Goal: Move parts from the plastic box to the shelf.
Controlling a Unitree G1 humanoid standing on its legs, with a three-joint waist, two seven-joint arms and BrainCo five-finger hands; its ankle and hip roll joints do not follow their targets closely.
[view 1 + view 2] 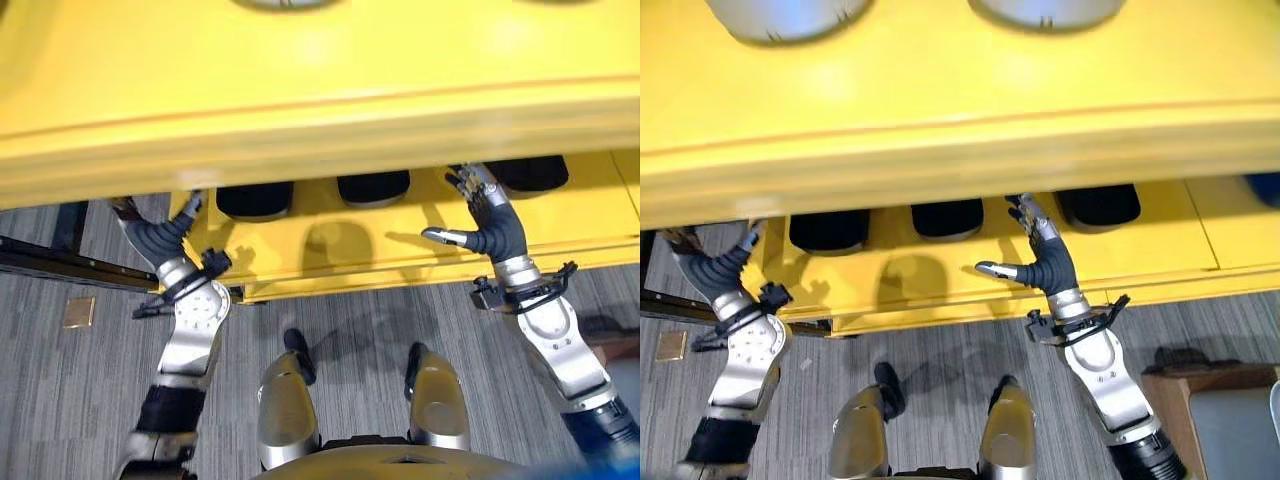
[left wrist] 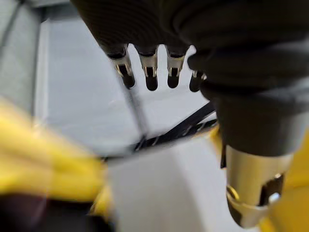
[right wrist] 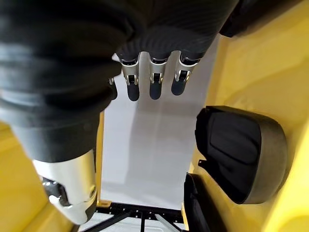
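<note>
Reaching up at the shelf's (image 1: 330,250) left end, the left hand (image 1: 165,232) sits at the corner of the lower yellow tier, its tips tucked under the upper tier's edge. In its wrist view the fingers (image 2: 149,72) hang straight and apart, thumb (image 2: 251,183) off to one side, nothing between them.

Along the lower tier, from left to right, three black parts lie in a row, half hidden under the upper tier: the first part (image 1: 254,198) nearest the left hand, the second part (image 1: 373,187) in the middle, the third part (image 1: 525,174) just beside the right hand. In the right eye view, two pale grey rounded things (image 1: 780,18) rest on the upper tier.

The right hand (image 1: 490,225) is over the lower tier, between the second and third parts, fingers (image 1: 472,186) stretched out and spread, thumb pointing left. It holds nothing; its wrist view shows a black part (image 3: 239,152) lying close by, apart from the straight fingers.

On the grey carpet (image 1: 60,400) to the far left lies a small tan square (image 1: 79,312).
</note>
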